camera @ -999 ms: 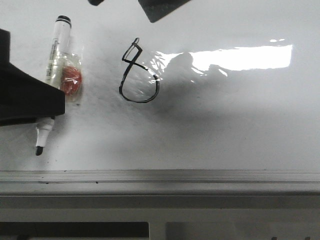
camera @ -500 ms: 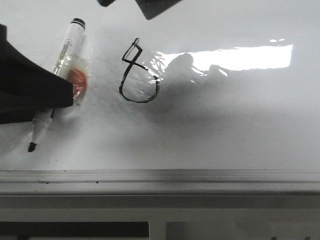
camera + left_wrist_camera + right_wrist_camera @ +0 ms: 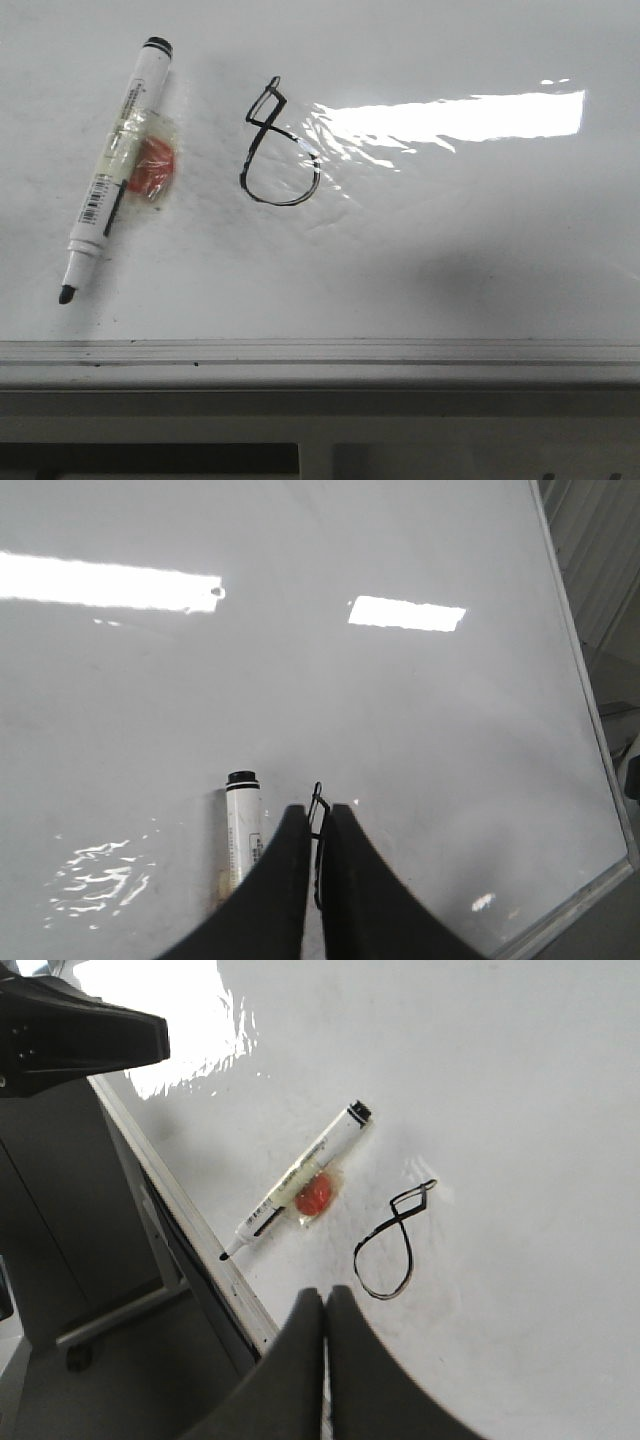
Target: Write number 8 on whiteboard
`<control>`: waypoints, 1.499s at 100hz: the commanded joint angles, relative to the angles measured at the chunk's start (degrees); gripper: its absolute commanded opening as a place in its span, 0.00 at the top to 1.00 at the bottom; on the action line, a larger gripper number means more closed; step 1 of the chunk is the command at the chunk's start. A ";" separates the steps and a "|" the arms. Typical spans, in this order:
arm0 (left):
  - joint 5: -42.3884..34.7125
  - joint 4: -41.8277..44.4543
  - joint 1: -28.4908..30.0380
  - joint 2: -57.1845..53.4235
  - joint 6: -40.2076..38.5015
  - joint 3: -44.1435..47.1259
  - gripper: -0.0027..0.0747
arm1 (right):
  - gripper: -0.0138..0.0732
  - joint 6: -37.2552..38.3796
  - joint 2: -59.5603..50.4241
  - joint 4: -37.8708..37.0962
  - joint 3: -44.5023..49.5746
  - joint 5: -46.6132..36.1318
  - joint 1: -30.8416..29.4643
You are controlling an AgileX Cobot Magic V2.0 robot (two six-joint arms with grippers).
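The number 8 (image 3: 280, 145) is drawn in thin black line on the whiteboard (image 3: 450, 250), left of the middle. It also shows in the right wrist view (image 3: 390, 1245) and through the narrow slit between my left fingers (image 3: 317, 805). A white marker (image 3: 115, 165) lies loose and tilted on the board to the left of the 8, with its black tip toward the near frame. My left gripper (image 3: 318, 818) is shut and empty, raised above the board over the 8. My right gripper (image 3: 326, 1298) is shut and empty, above the near edge of the board. Neither gripper shows in the front view.
A red-orange blob under clear tape (image 3: 150, 165) sticks to the marker's middle. The grey metal frame (image 3: 320, 352) runs along the board's near edge, and also shows in the left wrist view (image 3: 585, 680). A dark part of the left arm (image 3: 80, 1035) hangs at the side.
The dark left gripper that covered the marker has let it go and left the front view. The marker has tilted and now lies free. The dark shapes at the top are gone.
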 commanded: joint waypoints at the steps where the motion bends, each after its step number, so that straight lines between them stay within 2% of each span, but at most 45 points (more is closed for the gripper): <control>1: -3.69 2.01 0.12 -4.83 2.11 1.88 0.99 | 0.91 0.12 -6.81 -1.24 5.56 -10.66 -0.31; 22: -3.59 4.76 0.12 -13.39 2.10 9.01 0.99 | 0.91 -0.02 -21.27 -1.40 19.28 -11.99 -0.31; 38: -3.58 4.76 0.12 -14.80 2.10 10.95 0.99 | 0.91 -0.02 -28.28 -1.40 24.32 -12.03 -0.31; 108: -3.58 4.76 0.12 -14.80 2.10 12.72 0.99 | 0.91 -0.02 -30.54 -1.40 25.26 -12.03 -0.31; 120: -6.56 4.82 0.23 -15.06 2.10 15.65 0.99 | 0.91 -0.02 -30.54 -1.40 25.26 -12.03 -0.31; 131: -10.38 4.82 3.32 -15.06 1.40 19.28 0.99 | 0.91 -0.02 -30.54 -1.40 25.26 -12.03 -0.31; 134: -8.91 4.51 4.85 -15.06 1.40 19.28 0.99 | 0.91 -0.02 -30.54 -1.40 25.26 -12.03 -0.31; 144: -8.75 7.30 13.08 -15.06 0.04 19.13 0.99 | 0.91 -0.02 -30.54 -1.40 25.26 -12.03 -0.31; 150: -8.51 11.33 18.44 -15.06 -5.40 19.13 0.99 | 0.91 -0.02 -30.54 -1.40 25.26 -12.03 -0.31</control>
